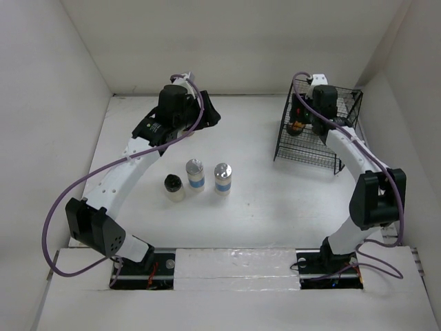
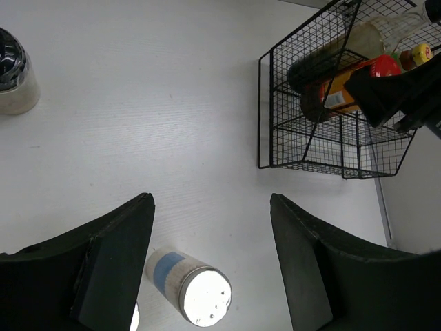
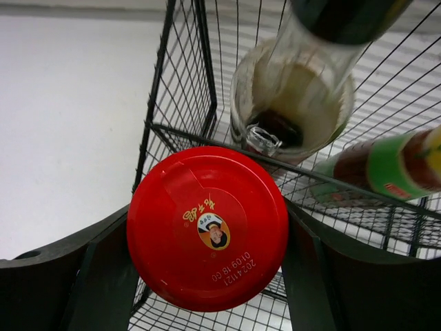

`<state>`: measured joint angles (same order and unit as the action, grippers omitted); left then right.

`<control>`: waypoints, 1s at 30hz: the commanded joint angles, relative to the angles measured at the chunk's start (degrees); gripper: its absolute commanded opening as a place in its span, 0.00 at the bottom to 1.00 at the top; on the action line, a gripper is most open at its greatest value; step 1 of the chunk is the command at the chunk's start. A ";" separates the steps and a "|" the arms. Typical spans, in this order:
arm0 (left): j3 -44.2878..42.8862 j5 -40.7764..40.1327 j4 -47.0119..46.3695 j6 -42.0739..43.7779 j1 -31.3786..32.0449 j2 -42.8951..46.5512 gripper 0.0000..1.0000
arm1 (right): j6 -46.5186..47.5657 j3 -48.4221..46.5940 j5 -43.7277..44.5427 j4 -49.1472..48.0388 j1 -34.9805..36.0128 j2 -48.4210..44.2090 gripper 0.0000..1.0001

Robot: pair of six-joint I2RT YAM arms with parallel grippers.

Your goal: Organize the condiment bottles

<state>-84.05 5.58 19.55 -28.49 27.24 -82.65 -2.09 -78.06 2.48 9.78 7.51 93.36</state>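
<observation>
Left tool: fingers apart, empty, above the silver-capped shakers on the bench. Right tool: clamped on the red-lidded jar at the wire basket. Risk: lowering may knock the glass bottle crowded alongside, or catch the rim.

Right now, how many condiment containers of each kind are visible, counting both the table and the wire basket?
Silver-capped shakers: 2
Black-capped jars: 2
Red-lidded jar: 1
Dark-capped glass bottle: 1
Green-labelled bottle: 1
Total: 7 visible; the basket may hide more.
</observation>
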 commanded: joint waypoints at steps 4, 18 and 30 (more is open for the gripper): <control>-2.61 0.22 -1.01 0.28 -0.44 0.91 0.64 | -2.21 0.89 0.77 -9.96 0.93 0.68 0.41; -3.14 -0.39 -1.01 -0.34 -0.97 0.91 0.67 | -4.50 0.98 -0.99 -6.88 0.93 0.07 0.82; -5.06 -6.97 0.48 -2.61 -0.97 1.44 0.67 | -3.46 -2.62 2.52 -2.13 3.21 -6.25 0.84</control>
<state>-84.97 3.20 20.12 -29.15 26.52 -82.65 -5.85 -76.62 3.16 8.93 8.54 92.38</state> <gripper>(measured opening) 0.662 0.842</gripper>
